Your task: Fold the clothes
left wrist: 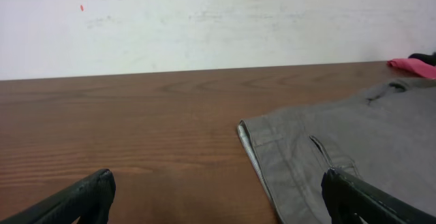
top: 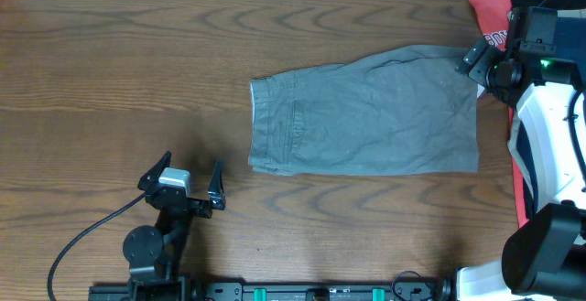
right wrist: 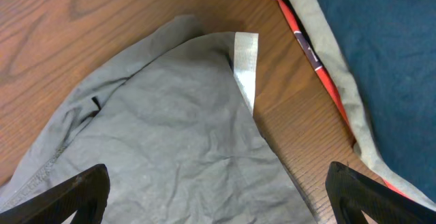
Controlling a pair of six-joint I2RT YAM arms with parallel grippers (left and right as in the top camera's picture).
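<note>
Two sets of fingers are spread wide, and neither holds anything. Nearest, the left fingers (top: 218, 188) hang over the counter (top: 110, 72) at the near left, close to the near left corner of the cloth but not touching it. Grey shorts (top: 366, 113) lie flat right of the middle, waistband to the left, with a pale strip turned up at the far right corner. The right fingers (top: 471, 59) hover over that corner. Farther right, a red garment (top: 490, 17) and a navy garment (right wrist: 388, 54) lie piled together.
</note>
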